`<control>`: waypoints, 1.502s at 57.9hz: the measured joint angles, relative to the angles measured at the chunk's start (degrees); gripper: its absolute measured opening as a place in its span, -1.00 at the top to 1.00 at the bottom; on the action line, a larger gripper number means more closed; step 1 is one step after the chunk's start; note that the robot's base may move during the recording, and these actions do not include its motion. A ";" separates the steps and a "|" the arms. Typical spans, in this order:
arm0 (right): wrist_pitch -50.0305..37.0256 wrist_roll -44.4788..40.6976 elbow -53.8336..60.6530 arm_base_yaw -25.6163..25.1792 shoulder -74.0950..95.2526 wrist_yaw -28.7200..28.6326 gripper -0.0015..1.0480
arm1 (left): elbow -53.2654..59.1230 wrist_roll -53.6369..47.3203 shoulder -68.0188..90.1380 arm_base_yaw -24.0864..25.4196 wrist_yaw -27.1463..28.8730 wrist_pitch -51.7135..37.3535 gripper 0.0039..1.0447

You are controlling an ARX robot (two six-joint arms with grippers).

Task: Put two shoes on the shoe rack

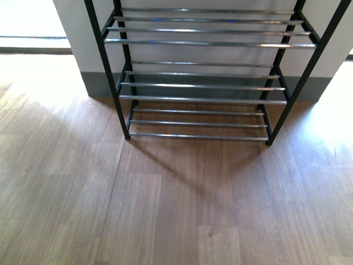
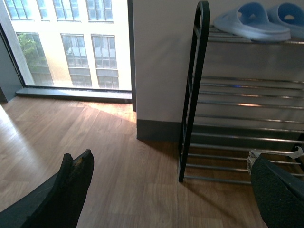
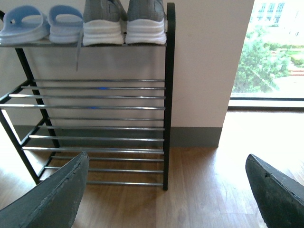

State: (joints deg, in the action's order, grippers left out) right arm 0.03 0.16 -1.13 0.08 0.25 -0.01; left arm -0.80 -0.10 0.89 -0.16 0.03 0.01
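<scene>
Since the shoe rack (image 3: 95,107) already carries both grey shoes (image 3: 124,21) side by side on its top tier beside blue slippers (image 3: 40,23), the task looks done: keep the empty left gripper (image 2: 171,190) and right gripper (image 3: 166,190), both spread apart, well clear.

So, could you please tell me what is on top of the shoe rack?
On the shoe rack's top tier stand two grey sneakers beside a pair of light blue slippers. Only their heels show; the fronts are out of view.
</scene>
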 joint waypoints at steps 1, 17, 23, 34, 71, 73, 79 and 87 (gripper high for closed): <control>0.00 0.00 0.00 0.02 0.00 0.00 -0.82 | 0.00 -0.02 0.00 0.00 -0.02 0.00 -0.83; 0.00 0.00 0.00 0.00 0.02 0.00 -0.82 | 0.00 -0.02 0.00 0.00 -0.02 0.00 -0.83; 0.00 0.00 0.00 0.00 0.02 0.02 -0.82 | 0.00 0.00 0.00 0.00 -0.02 0.00 -0.83; 0.02 0.00 0.00 0.00 0.07 -0.22 -0.82 | 0.00 0.00 0.00 0.11 0.33 0.00 -0.83; 0.02 0.00 0.00 -0.04 0.00 0.00 -0.82 | 0.00 -0.02 0.00 0.04 -0.04 0.00 -0.83; 0.02 0.00 0.00 -0.04 0.02 -0.02 -0.82 | 0.00 -0.02 0.00 0.04 -0.02 0.00 -0.83; 0.02 0.00 0.00 -0.04 0.00 0.00 -0.82 | 0.00 -0.02 0.00 0.04 -0.04 0.00 -0.83; 0.02 0.00 0.00 -0.04 0.02 -0.02 -0.82 | 0.00 0.00 0.00 0.04 -0.04 0.00 -0.83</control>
State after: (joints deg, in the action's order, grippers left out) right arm 0.05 0.16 -1.13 0.03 0.27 -0.03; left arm -0.80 -0.10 0.89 -0.12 -0.01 0.01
